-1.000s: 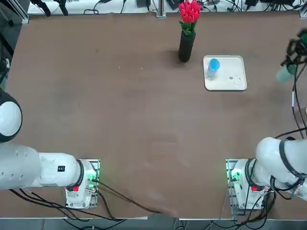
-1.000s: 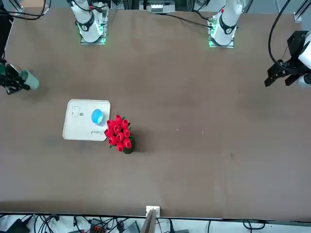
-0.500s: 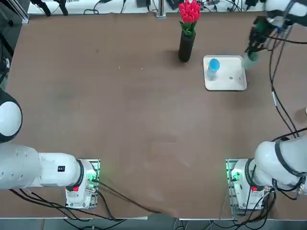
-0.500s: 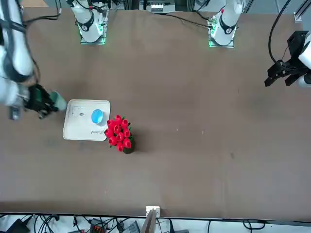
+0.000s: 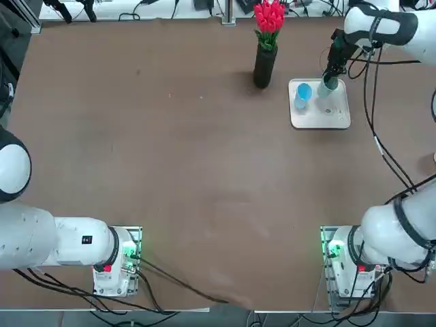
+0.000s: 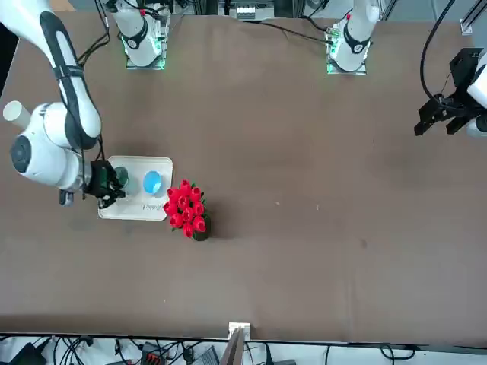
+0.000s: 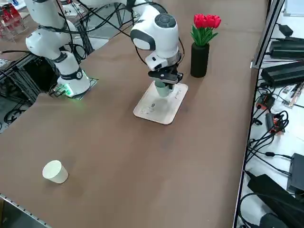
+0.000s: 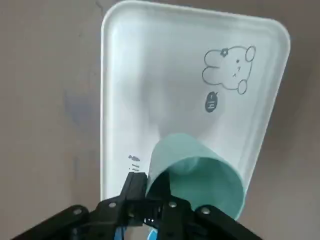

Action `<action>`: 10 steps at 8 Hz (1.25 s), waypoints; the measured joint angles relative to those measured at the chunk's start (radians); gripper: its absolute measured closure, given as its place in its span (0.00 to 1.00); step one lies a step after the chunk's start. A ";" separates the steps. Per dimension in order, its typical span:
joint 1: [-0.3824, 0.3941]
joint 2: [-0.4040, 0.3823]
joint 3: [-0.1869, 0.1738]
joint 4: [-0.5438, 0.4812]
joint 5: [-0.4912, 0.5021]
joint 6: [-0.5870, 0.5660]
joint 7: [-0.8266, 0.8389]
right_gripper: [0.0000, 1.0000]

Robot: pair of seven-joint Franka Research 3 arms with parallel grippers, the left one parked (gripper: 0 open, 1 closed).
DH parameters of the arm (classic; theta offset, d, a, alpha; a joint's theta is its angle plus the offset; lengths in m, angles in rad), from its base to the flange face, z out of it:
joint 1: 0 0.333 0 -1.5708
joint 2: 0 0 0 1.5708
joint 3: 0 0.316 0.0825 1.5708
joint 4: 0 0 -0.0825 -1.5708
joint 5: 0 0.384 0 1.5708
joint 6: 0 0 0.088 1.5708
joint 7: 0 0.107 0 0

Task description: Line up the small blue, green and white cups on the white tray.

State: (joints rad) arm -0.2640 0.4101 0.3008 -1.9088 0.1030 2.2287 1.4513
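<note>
The white tray (image 5: pixel 330 117) lies at the far right of the table, with the blue cup (image 5: pixel 302 94) standing on its left part. My right gripper (image 5: pixel 332 73) hangs over the tray's far edge, shut on the rim of the green cup (image 5: pixel 330 86). The wrist view shows the green cup (image 8: pixel 200 175) held at its rim by the gripper (image 8: pixel 152 195), just over the tray (image 8: pixel 190 85); whether it touches the tray I cannot tell. The white cup (image 7: pixel 54 172) stands upright near the table's right edge, far from the tray (image 7: pixel 159 109).
A dark vase (image 5: pixel 264 65) with red flowers (image 5: pixel 269 17) stands just left of the tray, close to the blue cup. The tray's near half bears only a small bunny drawing (image 8: pixel 230 67). Cables trail from the right arm (image 5: pixel 381 136) over the table.
The right arm has swung in from the table's right edge to the tray, carrying the green cup all the way. The blue cup and tray have not moved.
</note>
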 joint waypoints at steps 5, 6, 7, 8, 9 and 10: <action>0.022 0.037 -0.007 -0.027 -0.007 0.070 0.024 0.98; 0.022 0.038 -0.017 -0.031 -0.013 0.072 0.024 0.98; 0.022 0.038 -0.029 -0.033 -0.032 0.073 0.024 0.98; 0.022 0.039 -0.038 -0.038 -0.053 0.073 0.025 0.98; 0.022 0.039 -0.042 -0.043 -0.063 0.074 0.026 0.98; 0.023 0.039 -0.041 -0.045 -0.066 0.075 0.034 0.98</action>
State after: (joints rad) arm -0.2413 0.4491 0.2594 -1.9541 0.0373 2.3040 1.4852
